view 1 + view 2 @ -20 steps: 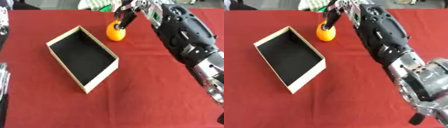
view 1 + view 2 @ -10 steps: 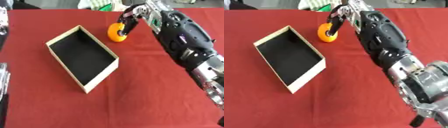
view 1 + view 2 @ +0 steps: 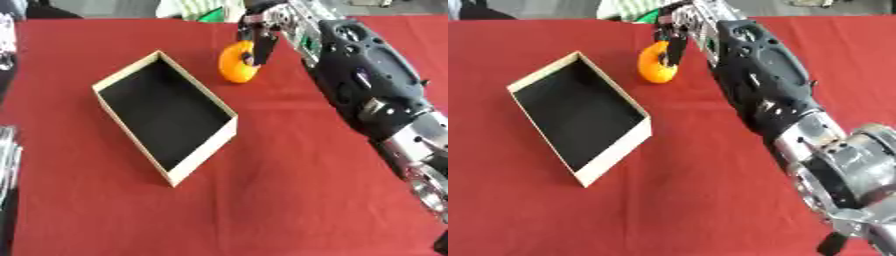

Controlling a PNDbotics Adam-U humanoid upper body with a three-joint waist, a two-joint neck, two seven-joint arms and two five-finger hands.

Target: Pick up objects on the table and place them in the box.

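Beside the box's [image 3: 166, 116] far corner, the right hand [image 3: 262, 37] curls its fingers around the orange [image 3: 234, 65] resting on the bench [image 3: 289, 175], gripping it for lifting into the box.

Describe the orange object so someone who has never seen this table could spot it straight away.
Start at the red tablecloth and find the open, black-lined box with pale walls near its middle. Just past the box's far right corner sits the orange round object, with the right hand curled on it from above. It is the only orange, rounded thing on the cloth.
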